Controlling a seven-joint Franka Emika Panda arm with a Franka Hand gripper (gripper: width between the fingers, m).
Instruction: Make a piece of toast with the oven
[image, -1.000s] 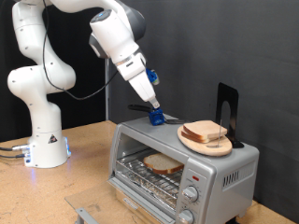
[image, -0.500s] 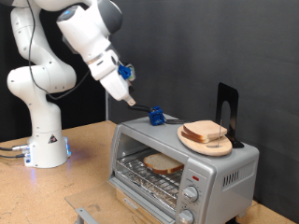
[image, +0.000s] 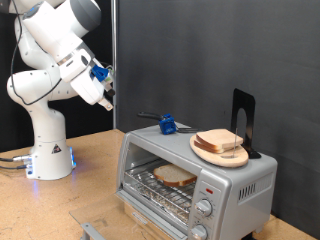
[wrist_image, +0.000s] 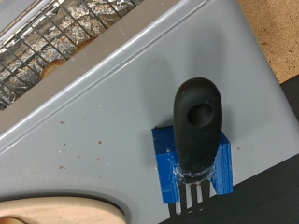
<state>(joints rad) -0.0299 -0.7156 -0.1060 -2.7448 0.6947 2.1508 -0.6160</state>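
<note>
The silver oven (image: 238, 180) stands on the wooden table at the exterior view's lower right, its door folded down. A piece of toast (image: 174, 175) lies on the wire rack inside. More bread slices (image: 220, 140) rest on a wooden plate (image: 203, 151) on the oven's roof. My gripper (image: 108, 94) hangs in the air well to the exterior view's left of the oven, with nothing in it. The wrist view shows the oven top (wrist_image: 93, 121), a black-handled fork (wrist_image: 198, 117) in a blue holder (wrist_image: 167, 170), and the rack (wrist_image: 42, 42); no fingers appear there.
The fork (image: 150, 116) and its blue holder (image: 167, 126) sit on the oven's roof, left of the plate. A black stand (image: 242, 112) rises behind the plate. Round knobs (image: 205, 208) line the oven's right side. The arm's white base (image: 48, 150) stands at the left.
The arm has swung up and to the exterior view's left, away from the blue holder on the oven's roof. The fork, bread and oven have not moved.
</note>
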